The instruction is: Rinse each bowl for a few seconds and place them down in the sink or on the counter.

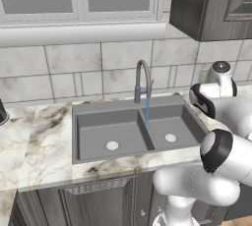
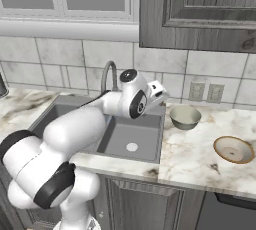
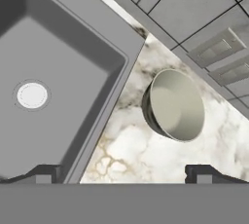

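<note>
Two bowls (image 2: pixel 185 117) (image 2: pixel 233 149) sit on the surface (image 2: pixel 200 149) beside the sink (image 2: pixel 131 139); the end effector (image 3: pixel 121 173) hangs open above one.

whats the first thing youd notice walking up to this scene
The white arm reaches over the sink, its open gripper hanging above the counter beside a cream bowl. A thin blue stream runs from the faucet into the right basin. A second bowl sits farther right on the marble.
</note>
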